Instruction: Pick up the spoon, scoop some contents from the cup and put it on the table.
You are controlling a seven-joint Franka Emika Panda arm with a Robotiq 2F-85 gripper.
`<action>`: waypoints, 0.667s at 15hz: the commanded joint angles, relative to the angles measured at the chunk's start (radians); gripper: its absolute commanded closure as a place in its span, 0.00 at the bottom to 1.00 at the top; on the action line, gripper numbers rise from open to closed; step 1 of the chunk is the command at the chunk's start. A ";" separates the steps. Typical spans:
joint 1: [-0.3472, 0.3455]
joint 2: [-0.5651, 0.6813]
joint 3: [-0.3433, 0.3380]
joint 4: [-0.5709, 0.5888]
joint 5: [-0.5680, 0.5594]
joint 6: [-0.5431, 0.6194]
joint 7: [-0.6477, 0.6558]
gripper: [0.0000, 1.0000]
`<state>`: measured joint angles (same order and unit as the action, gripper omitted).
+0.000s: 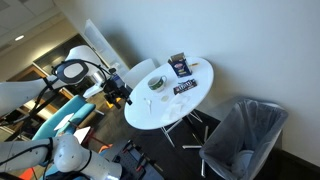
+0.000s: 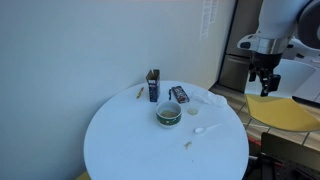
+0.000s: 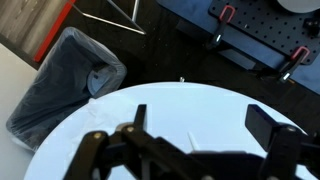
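My jaws hang spread and empty, clear of the worktop (image 2: 120,150) — its cup (image 2: 168,116) holds something pale, an upright box (image 2: 153,86) at eleven o'clock.

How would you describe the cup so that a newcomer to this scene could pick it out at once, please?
Find the round white table beside the pale wall. Near its middle sits a small, low cup. Unlike the upright dark box and the flat dark packet next to it, it is round and pale greenish.
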<state>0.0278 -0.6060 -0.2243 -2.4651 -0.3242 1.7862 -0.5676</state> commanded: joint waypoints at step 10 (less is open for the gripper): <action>0.032 0.103 -0.248 -0.143 0.334 0.425 -0.684 0.00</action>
<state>0.0417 -0.5347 -0.4226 -2.5787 -0.1040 2.1501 -1.0671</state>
